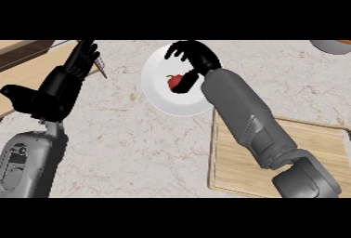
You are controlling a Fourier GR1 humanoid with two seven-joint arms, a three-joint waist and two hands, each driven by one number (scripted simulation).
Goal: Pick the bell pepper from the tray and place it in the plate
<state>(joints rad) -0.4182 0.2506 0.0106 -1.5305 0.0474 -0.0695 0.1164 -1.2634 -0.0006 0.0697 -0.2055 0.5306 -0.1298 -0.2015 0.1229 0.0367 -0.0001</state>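
The red bell pepper with its green stem lies on the white plate at the upper middle of the counter. My right hand hovers over the plate's far right part, its fingers spread and relaxed. The thumb hangs down just right of the pepper, touching or nearly touching it; nothing is curled round the pepper. The right forearm runs down across the wooden tray, which lies at the lower right and shows nothing on its visible part. My left hand rests open at the left, fingers pointing up.
A wooden surface borders the counter at the upper left, behind the left hand. An orange-rimmed object is cut off by the top right corner. Marbled counter stretches between the left arm and the tray.
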